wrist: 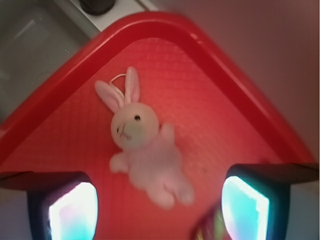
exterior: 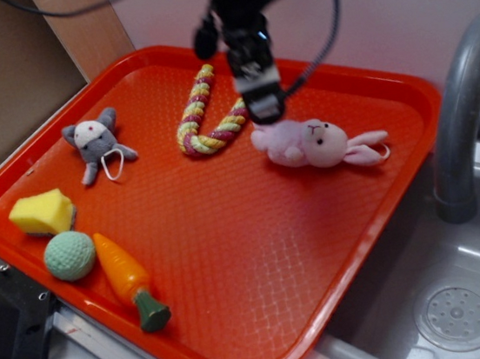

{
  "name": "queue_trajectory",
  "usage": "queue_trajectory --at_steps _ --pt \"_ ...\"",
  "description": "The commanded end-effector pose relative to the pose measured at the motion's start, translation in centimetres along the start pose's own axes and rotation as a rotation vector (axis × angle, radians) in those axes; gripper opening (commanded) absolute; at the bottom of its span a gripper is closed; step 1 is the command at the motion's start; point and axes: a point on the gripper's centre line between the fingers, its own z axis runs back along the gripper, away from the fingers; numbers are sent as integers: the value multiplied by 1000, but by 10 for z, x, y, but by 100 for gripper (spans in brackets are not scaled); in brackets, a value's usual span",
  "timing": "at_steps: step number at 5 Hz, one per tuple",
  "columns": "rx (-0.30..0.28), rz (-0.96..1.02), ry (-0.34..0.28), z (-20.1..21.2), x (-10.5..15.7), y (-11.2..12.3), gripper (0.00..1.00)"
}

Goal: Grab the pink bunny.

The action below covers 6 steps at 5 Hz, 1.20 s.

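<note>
The pink bunny [exterior: 314,144] lies on its back on the red tray [exterior: 258,256], head toward the right, ears pointing at the tray's right edge. In the wrist view the pink bunny [wrist: 145,150] fills the middle, ears up, feet toward me. My gripper [exterior: 265,111] hangs just above and to the left of the bunny's feet. Its fingers [wrist: 75,210] stand wide apart and the gripper [wrist: 160,210] is open, with the bunny's legs just ahead of the gap and nothing held.
On the tray: a striped rope toy [exterior: 206,114] just left of the gripper, a grey plush [exterior: 96,145], yellow sponge [exterior: 43,212], green ball [exterior: 70,255], toy carrot [exterior: 130,279]. A sink with grey faucet [exterior: 460,117] sits to the right; a wall stands behind.
</note>
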Motion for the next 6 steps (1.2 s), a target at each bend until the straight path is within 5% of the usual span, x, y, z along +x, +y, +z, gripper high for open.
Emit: queue_trajectory --at_steps 1,2,3,4,6 --pt "-26 -90 15 -35 11 -20 100" --pt "-48 -98 54 -61 8 -25 100" --pt "-51 -99 122 -81 3 -25 0" --pt "-91 67 138 -87 -6 -22 0" --pt "93 517 118 -11 -45 -2 0"
